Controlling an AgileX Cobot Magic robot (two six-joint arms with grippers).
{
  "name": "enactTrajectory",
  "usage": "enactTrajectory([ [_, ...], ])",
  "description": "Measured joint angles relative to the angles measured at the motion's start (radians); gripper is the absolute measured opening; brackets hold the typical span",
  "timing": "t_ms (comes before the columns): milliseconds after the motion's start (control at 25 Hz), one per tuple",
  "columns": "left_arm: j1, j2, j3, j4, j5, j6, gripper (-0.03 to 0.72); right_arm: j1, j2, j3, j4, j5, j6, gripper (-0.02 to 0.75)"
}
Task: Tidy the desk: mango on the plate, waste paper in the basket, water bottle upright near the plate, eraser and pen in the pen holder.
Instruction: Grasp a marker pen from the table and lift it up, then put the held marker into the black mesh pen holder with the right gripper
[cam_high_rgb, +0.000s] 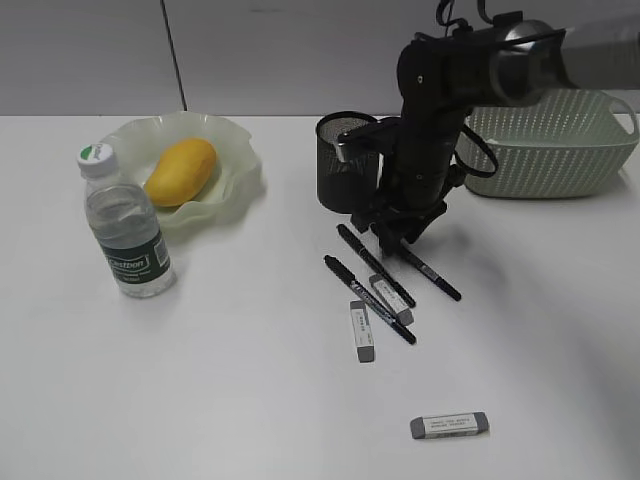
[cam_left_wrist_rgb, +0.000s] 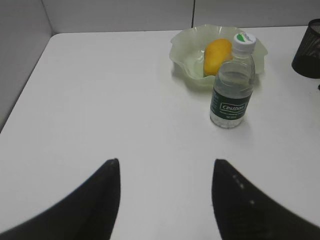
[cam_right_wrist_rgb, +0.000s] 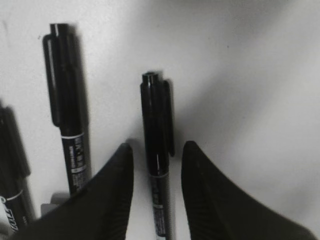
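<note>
— Item: pen (cam_right_wrist_rgb: 156, 150). Location?
— On the tabletop (cam_high_rgb: 200, 380) just in front of the pen holder (cam_high_rgb: 345, 160), lying between my right jaws (cam_right_wrist_rgb: 156, 170), which stand narrowed either side of its barrel, not visibly pinching it.
— Handling?
— Light, stiff, slick plastic, I judge; take it mid-barrel, clear of the clip.
— Left jaws (cam_left_wrist_rgb: 165, 195)?
— Wide, empty, over bare tabletop well away from the pen holder.
— Unclear?
— The pen's lower end is cut off; waste paper unseen; basket (cam_high_rgb: 550, 140) interior hidden.
</note>
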Motion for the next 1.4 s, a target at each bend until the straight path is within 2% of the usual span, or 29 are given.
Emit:
enactTrajectory([
  [120,0.000,0.000,0.000,0.000,0.000,0.000,0.435,0.000,0.000,0.000,-0.009,-0.013,0.000,0.235],
  [440,0.000,0.000,0.000,0.000,0.000,0.000,0.435,0.000,0.012,0.000,-0.017,-0.017,0.000,0.211],
  [600,0.000,0.000,0.000,0.000,0.000,0.000,0.435,0.000,0.012,0.000,-0.022,-0.016,-0.001,0.141],
  [960,0.000,0.000,0.000,0.000,0.000,0.000,0.435,0.000,0.007,0.000,-0.023,-0.007,-0.001,0.135],
  [1160,0.000,0.000,0.000,0.000,0.000,0.000,0.435,0.000,-0.128,0.050,0.023,0.007,-0.019,0.132],
  [1280,0.000,0.000,0.000,0.000,0.000,0.000,0.435,0.001,-0.305,0.148,0.065,-0.085,-0.027,0.126],
  [1320,0.000,0.000,0.000,0.000,0.000,0.000,0.435,0.001,-0.358,0.189,0.069,-0.169,-0.028,0.108],
  [1400,0.000,0.000,0.000,0.000,0.000,0.000,0.435,0.001,-0.467,0.304,0.072,-0.428,-0.031,0.102],
])
